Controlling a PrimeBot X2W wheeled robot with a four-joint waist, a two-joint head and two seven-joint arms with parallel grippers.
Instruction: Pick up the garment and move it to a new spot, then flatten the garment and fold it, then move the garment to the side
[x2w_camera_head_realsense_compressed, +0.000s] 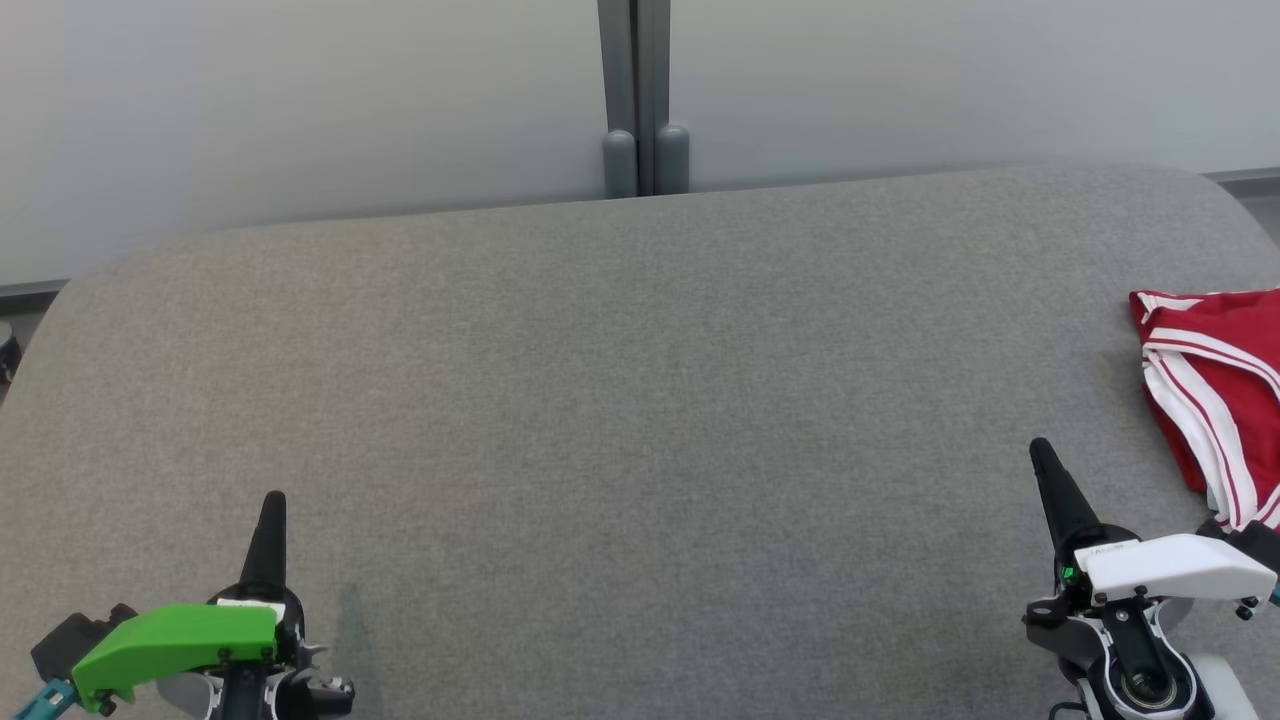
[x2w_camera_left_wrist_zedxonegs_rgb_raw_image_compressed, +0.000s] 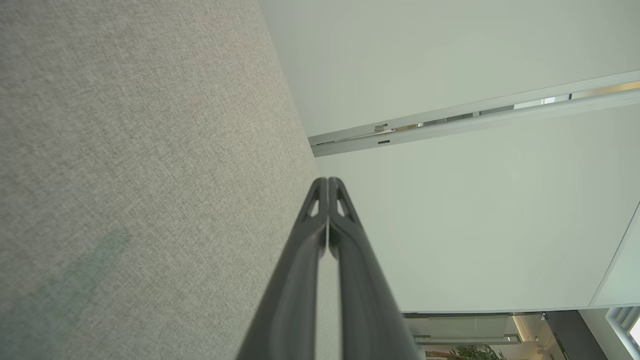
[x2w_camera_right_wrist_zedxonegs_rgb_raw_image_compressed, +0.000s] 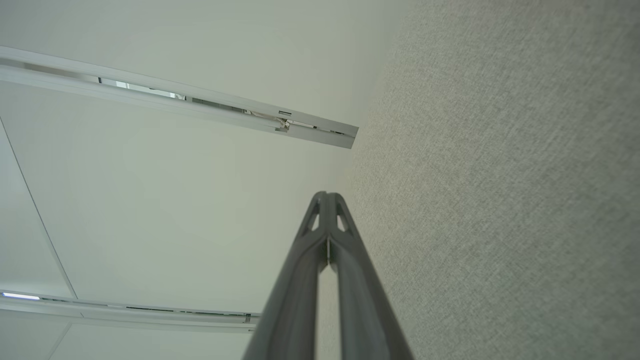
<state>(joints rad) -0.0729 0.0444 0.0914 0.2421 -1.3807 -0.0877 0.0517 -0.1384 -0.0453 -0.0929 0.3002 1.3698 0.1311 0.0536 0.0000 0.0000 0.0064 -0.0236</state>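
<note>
A red garment (x2w_camera_head_realsense_compressed: 1215, 395) with white stripes lies folded at the right edge of the grey padded table (x2w_camera_head_realsense_compressed: 620, 400), partly cut off by the head view's border. My right gripper (x2w_camera_head_realsense_compressed: 1040, 450) stands shut and holds nothing, a little to the left of the garment and nearer the front. Far across the table at the lower left, my left gripper (x2w_camera_head_realsense_compressed: 274, 498) is shut too, with nothing in it. In the left wrist view the left gripper (x2w_camera_left_wrist_zedxonegs_rgb_raw_image_compressed: 327, 181) has its fingers pressed together; in the right wrist view the right gripper (x2w_camera_right_wrist_zedxonegs_rgb_raw_image_compressed: 326, 195) is the same.
A pale partition wall (x2w_camera_head_realsense_compressed: 300, 100) with a grey post (x2w_camera_head_realsense_compressed: 645, 100) runs behind the table's far edge. The table's corners are rounded. Grey cloth surface stretches bare between the two grippers.
</note>
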